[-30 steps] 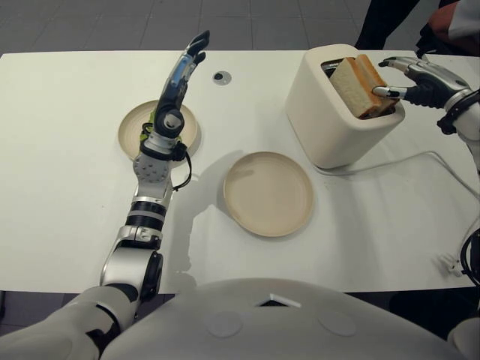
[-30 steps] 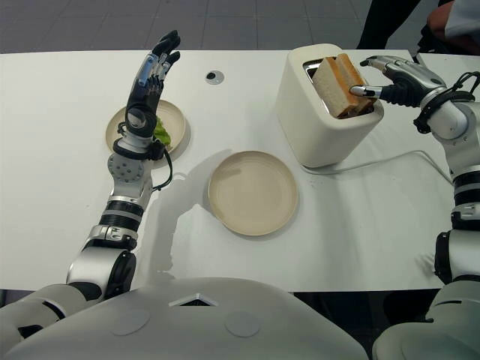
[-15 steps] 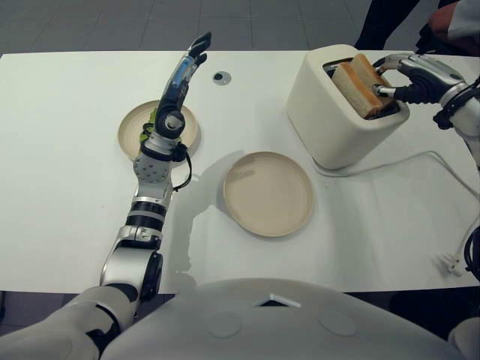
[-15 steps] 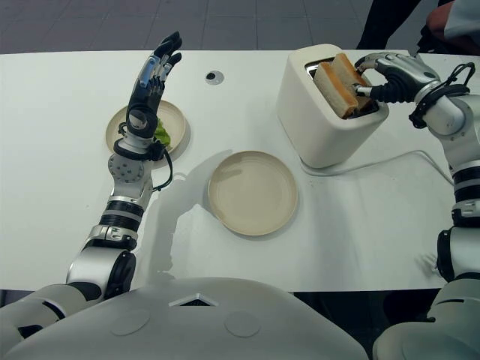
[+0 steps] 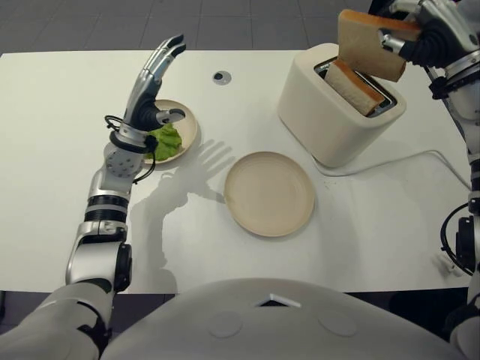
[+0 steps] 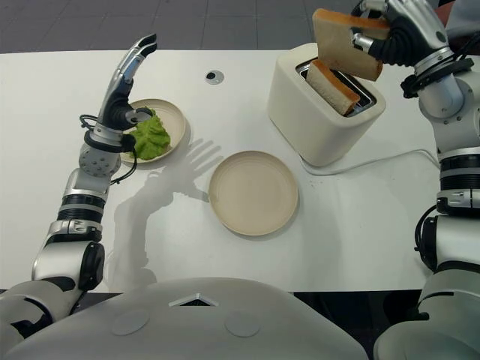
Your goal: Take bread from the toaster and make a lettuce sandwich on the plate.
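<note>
So the right robot hand (image 5: pixel 429 39) is clamped on one bread slice (image 5: pixel 367 41), up above the toaster (image 5: pixel 330 124). The second slice (image 5: pixel 351 84) sits in its slot. The left robot hand (image 5: pixel 154 75) hangs open over the lettuce (image 5: pixel 166 141), and the plate (image 5: pixel 270 193) is bare, so pretty much all the stacking is left.

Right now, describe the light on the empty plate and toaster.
Left eye view: empty plate evenly lit, no glare, thin shadow under its near rim. Right eye view: toaster, front wall dimmer than top, soft shadow at its base.
</note>
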Action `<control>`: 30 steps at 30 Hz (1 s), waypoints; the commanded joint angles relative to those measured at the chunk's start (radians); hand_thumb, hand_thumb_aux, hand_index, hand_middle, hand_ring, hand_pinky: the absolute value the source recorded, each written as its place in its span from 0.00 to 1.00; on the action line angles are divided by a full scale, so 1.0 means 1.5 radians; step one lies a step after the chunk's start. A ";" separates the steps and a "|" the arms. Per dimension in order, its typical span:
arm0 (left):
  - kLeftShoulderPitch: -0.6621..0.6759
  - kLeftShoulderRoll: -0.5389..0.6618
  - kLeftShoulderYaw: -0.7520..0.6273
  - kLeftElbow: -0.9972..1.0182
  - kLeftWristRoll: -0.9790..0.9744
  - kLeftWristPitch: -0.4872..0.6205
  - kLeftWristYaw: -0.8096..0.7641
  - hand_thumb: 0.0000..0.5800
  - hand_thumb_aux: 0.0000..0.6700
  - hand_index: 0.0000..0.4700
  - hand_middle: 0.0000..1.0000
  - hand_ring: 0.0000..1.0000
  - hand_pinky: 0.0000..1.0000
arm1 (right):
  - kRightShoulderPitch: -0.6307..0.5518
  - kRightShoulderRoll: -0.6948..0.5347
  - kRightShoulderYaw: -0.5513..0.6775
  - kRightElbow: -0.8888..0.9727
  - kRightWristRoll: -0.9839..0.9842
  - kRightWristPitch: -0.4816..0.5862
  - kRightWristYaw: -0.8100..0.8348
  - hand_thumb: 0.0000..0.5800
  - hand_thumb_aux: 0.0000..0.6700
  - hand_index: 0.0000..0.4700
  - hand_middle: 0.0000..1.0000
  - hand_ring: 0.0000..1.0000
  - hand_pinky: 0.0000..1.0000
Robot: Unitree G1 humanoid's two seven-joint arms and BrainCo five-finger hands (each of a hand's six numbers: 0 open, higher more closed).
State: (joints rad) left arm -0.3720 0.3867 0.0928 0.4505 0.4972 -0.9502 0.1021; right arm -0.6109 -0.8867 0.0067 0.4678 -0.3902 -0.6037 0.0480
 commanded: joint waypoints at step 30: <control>-0.055 0.182 -0.322 0.264 0.298 0.332 0.124 1.00 1.00 1.00 0.00 0.00 0.00 | 0.177 0.214 0.198 -0.016 0.252 0.020 0.574 1.00 1.00 1.00 1.00 1.00 1.00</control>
State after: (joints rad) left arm -0.4498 0.6631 -0.3605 0.8201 0.9436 -0.4418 0.2966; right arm -0.3318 -0.5757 0.2970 0.4170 0.0148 -0.5614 0.9081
